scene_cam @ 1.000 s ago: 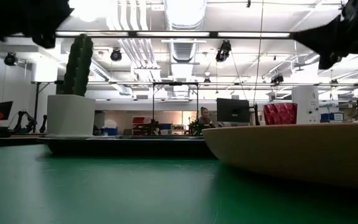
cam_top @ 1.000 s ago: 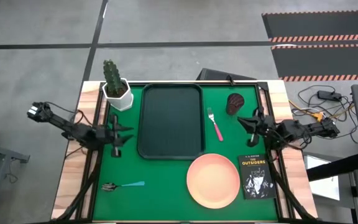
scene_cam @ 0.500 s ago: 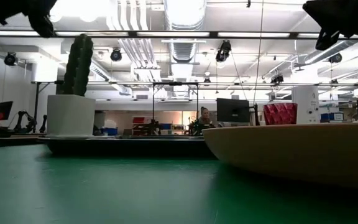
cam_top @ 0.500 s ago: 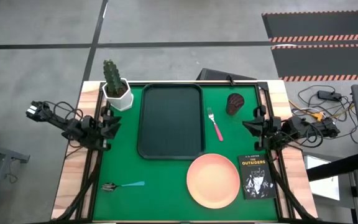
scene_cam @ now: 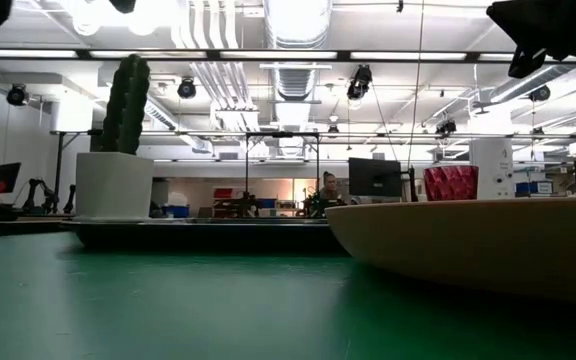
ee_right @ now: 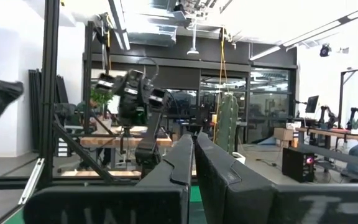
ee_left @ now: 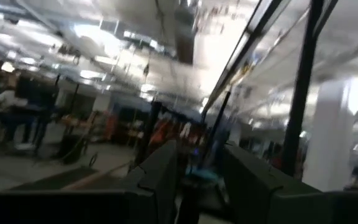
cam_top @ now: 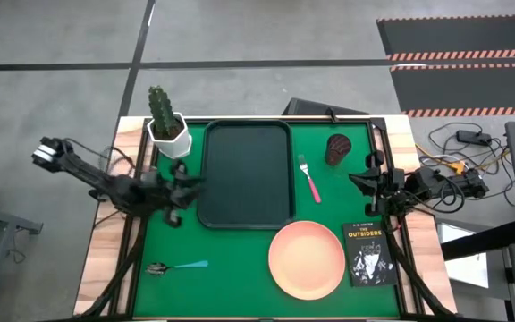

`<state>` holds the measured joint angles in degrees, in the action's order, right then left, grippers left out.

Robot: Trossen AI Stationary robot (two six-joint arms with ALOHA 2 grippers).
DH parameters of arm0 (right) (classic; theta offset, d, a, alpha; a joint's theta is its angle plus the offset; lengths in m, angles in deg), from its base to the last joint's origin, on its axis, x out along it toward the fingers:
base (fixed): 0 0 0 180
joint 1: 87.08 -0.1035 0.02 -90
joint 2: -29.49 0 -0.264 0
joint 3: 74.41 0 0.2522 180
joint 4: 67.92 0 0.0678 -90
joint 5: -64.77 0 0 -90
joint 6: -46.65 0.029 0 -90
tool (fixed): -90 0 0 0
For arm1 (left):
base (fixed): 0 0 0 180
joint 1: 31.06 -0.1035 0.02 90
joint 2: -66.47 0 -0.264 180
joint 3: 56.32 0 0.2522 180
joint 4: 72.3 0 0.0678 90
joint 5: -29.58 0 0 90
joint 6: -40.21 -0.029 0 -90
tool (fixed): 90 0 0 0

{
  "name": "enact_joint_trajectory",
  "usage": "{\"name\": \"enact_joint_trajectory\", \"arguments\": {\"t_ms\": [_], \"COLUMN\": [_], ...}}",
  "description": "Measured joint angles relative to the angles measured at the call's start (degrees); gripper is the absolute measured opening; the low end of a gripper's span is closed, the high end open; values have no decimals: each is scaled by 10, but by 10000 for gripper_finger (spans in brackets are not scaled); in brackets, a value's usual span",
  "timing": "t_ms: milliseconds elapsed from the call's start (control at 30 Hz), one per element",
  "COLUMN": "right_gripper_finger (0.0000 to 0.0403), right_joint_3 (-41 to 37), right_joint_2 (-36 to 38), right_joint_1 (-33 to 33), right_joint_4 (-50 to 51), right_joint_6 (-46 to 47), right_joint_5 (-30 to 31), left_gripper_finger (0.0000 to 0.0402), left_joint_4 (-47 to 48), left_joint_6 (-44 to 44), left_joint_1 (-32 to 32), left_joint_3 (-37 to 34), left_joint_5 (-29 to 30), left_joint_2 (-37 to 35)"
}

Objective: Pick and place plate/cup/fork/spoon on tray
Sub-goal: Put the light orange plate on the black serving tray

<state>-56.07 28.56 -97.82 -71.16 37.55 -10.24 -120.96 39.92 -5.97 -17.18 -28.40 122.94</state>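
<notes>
The dark tray (cam_top: 246, 174) lies at the table's middle. The salmon plate (cam_top: 307, 259) lies near the front edge, and its rim (scene_cam: 468, 245) fills the low view's right. The maroon cup (cam_top: 338, 148) stands at the far right, with the pink-handled fork (cam_top: 309, 179) just left of it. The teal-handled spoon (cam_top: 177, 266) lies at the front left. My left gripper (cam_top: 190, 185) hovers open and empty at the tray's left rim; its fingers show apart in its wrist view (ee_left: 201, 180). My right gripper (cam_top: 354, 179) is shut and empty right of the fork; its fingers show together in its wrist view (ee_right: 195, 163).
A white pot with a cactus (cam_top: 168, 127) stands at the far left corner. A black book (cam_top: 367, 254) lies right of the plate. Bare green mat (cam_top: 168, 228) lies between the spoon and the tray.
My left gripper first drew back toward the table's left edge, then swung out toward the tray's left rim, and its wrist view is blurred by the motion. My right gripper rose a little early on and has since kept still. No tableware has moved.
</notes>
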Motion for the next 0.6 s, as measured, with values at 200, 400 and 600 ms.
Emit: {"name": "enact_joint_trajectory", "arguments": {"t_ms": [200, 400, 600], "right_gripper_finger": [9, 9, 9], "right_joint_3": [2, 7, 7], "right_joint_2": [0, 0, 0], "right_joint_1": [0, 0, 0], "right_joint_4": [0, 0, 0], "right_joint_6": [-6, -7, -7], "right_joint_5": [0, 0, 0], "left_gripper_finger": [109, 109, 109], "left_joint_4": [3, 91, 355], "left_joint_6": [1, 18, 146], "left_joint_1": [0, -8, -35], "left_joint_3": [103, 200, 317], "left_joint_5": [72, 86, 84], "left_joint_2": [137, 235, 286]}}
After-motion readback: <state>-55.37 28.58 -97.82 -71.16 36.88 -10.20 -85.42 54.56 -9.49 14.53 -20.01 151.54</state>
